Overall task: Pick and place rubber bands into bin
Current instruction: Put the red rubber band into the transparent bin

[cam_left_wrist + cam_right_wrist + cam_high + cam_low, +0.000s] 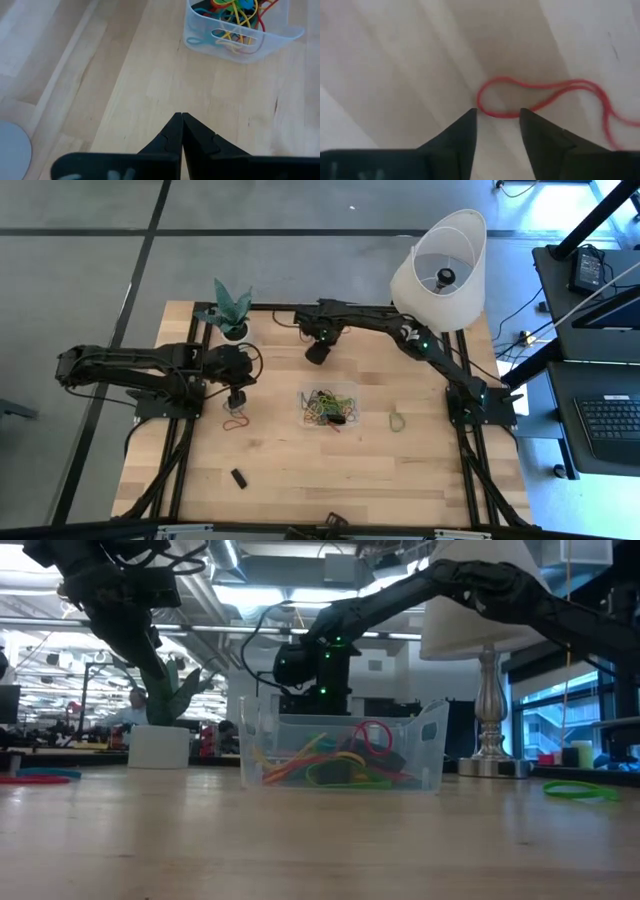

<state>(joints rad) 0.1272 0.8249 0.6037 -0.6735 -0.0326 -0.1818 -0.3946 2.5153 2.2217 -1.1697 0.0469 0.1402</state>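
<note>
The clear bin (303, 398) sits mid-table, holding several coloured rubber bands (335, 768). My right gripper (497, 117) points down, open, just past the bin's far side (316, 353). Its fingertips stand on either side of the looped end of a red rubber band (540, 95) that lies flat on the wood. To the left of the bin, my left gripper (237, 396) hangs shut and empty above the table (181, 117). Another red band (235, 422) lies just near of it. A green band (398, 420) lies right of the bin.
A potted plant (230, 312) stands at the far left of the table. A white lamp (440, 265) stands at the far right. A small black piece (239, 478) lies toward the near edge. Black frame rails (190, 450) run along both sides.
</note>
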